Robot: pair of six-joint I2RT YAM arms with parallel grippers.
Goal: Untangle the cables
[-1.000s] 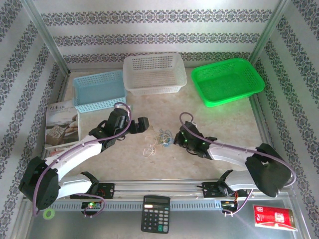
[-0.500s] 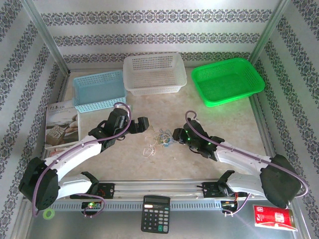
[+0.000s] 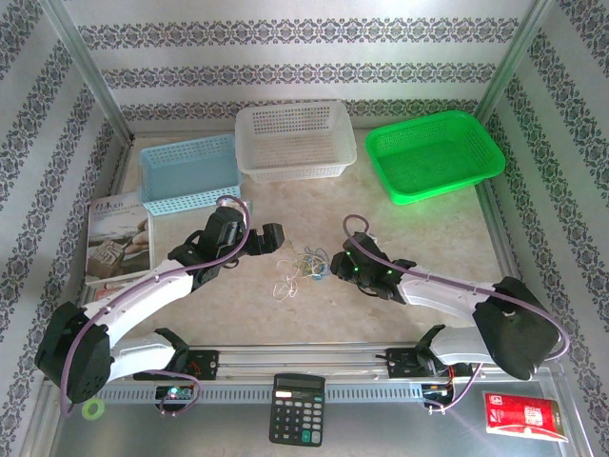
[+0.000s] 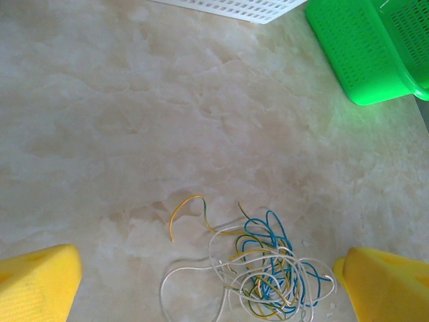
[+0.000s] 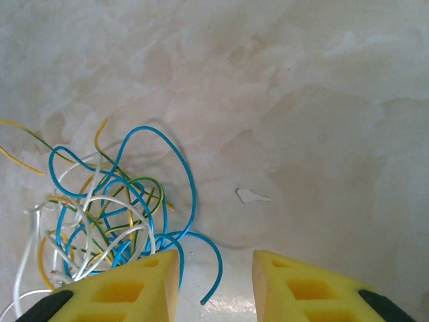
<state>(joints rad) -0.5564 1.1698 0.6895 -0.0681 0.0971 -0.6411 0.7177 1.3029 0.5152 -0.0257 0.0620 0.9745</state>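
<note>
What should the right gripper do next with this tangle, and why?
Probably close the right gripper on the blue strand: its loose end lies in the gap between the open jaws, while the rest of the cables sit beside one finger. A grip there may let it pull free.

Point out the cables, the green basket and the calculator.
cables (image 3: 303,268): top external view, middle of the tangle on the table between the two arms.
green basket (image 3: 433,152): top external view, its bare floor.
calculator (image 3: 297,419): top external view, its keypad.
</note>
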